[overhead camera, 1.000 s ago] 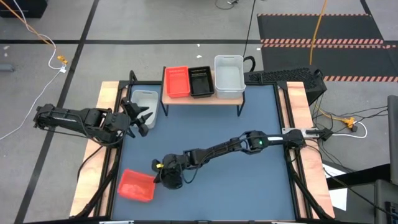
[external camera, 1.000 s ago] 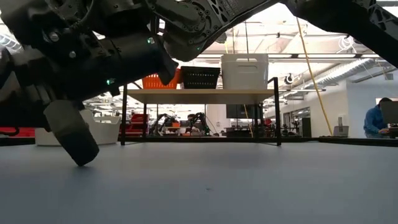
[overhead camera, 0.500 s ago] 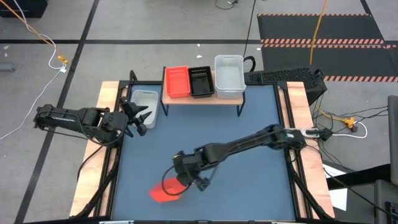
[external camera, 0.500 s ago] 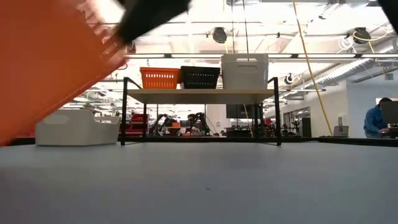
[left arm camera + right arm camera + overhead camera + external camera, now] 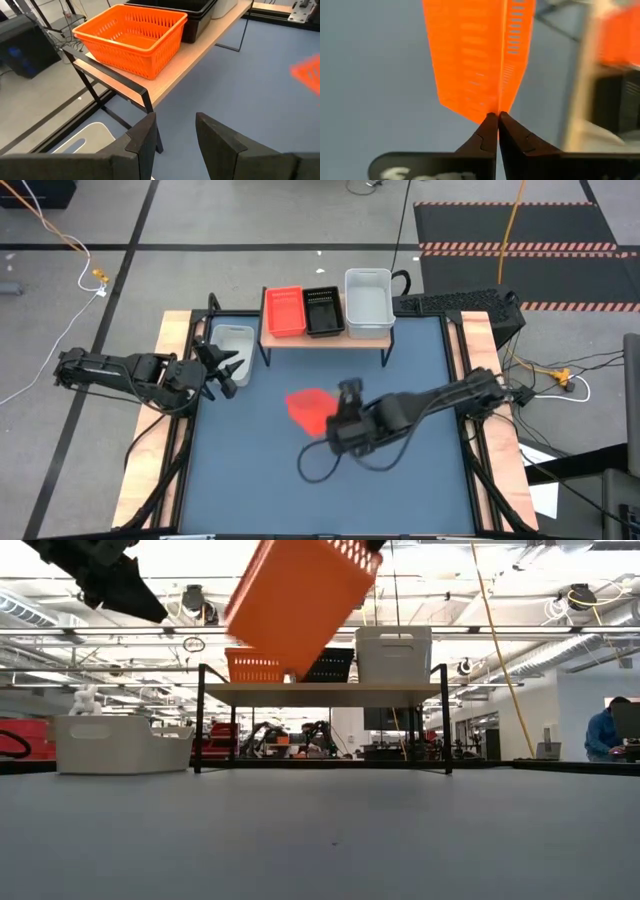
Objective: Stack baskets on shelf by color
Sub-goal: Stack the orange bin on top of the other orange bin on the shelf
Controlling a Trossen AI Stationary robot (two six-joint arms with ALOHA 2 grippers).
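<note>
Up it goes: the red-orange basket (image 5: 311, 408) that sat at the worktop's near left corner a second ago is now off the surface and carried to the middle, hanging tilted in the air in front of the shelf (image 5: 325, 338). The right gripper (image 5: 497, 131) has its fingers pressed tight on the basket's wall, pinching the thin plastic edge between the tips. In the low view the basket (image 5: 300, 602) swings high, its bottom tipped toward the camera, partly covering the row on the shelf behind it.

On the shelf (image 5: 320, 694) stand three baskets side by side: another red-orange one (image 5: 284, 311) at the left end, a black slatted one (image 5: 323, 311) in the middle, a white-grey one (image 5: 368, 302) at the right end. A second white-grey basket (image 5: 236, 344) rests on the worktop (image 5: 420, 490) just beside the shelf's left legs.

Over at the left edge, the left gripper (image 5: 172, 135) waits near that white-grey basket, fingers spread apart and holding nothing, looking toward the shelf's left end. A person (image 5: 606, 733) shows far off at the right of the room.
</note>
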